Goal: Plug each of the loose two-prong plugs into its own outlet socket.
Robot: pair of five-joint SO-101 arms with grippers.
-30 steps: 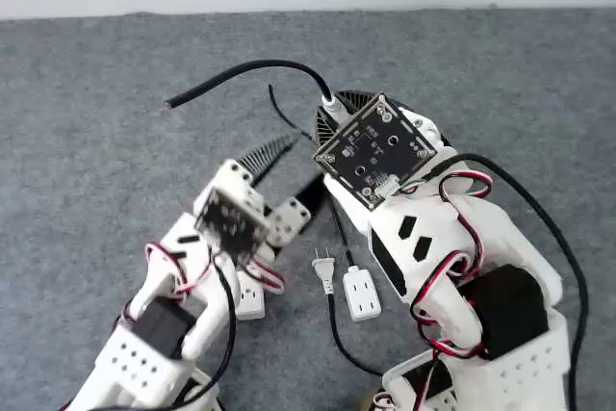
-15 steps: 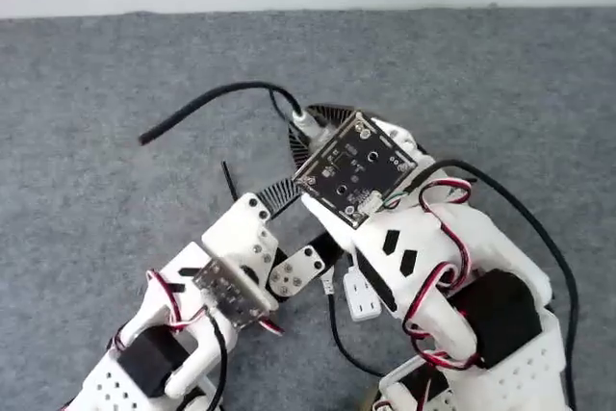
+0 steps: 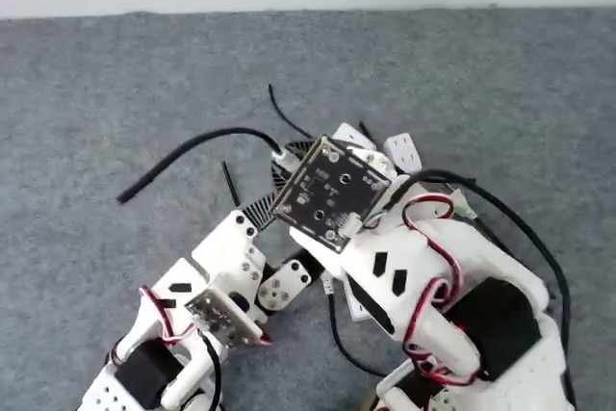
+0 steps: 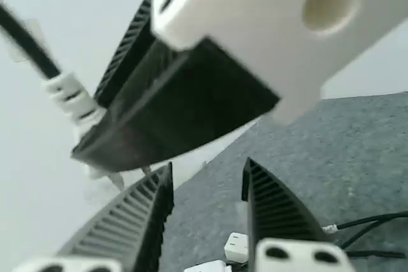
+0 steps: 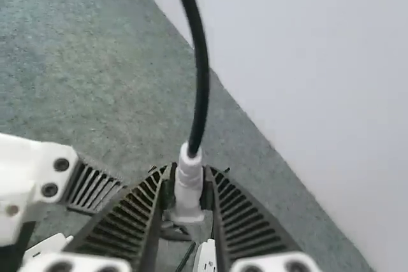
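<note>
Right gripper (image 5: pixel 189 175): we see it pinching a two-prong plug (image 5: pixel 187 189), hauled back within the last second, cable (image 3: pixel 183 156) trailing.
Left gripper (image 4: pixel 209 173): spread, empty.
Outlet socket (image 4: pixel 236 245): on the carpet (image 3: pixel 500 84); plugging still ahead.

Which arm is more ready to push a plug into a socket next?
Right, probably. The right tool is shut on a white plug, its black cord trailing away. The left tool is open and holds nothing.

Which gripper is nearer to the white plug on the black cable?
Right. The right gripper is closed on the plug. The left gripper is open close beside it and does not touch the plug.
</note>
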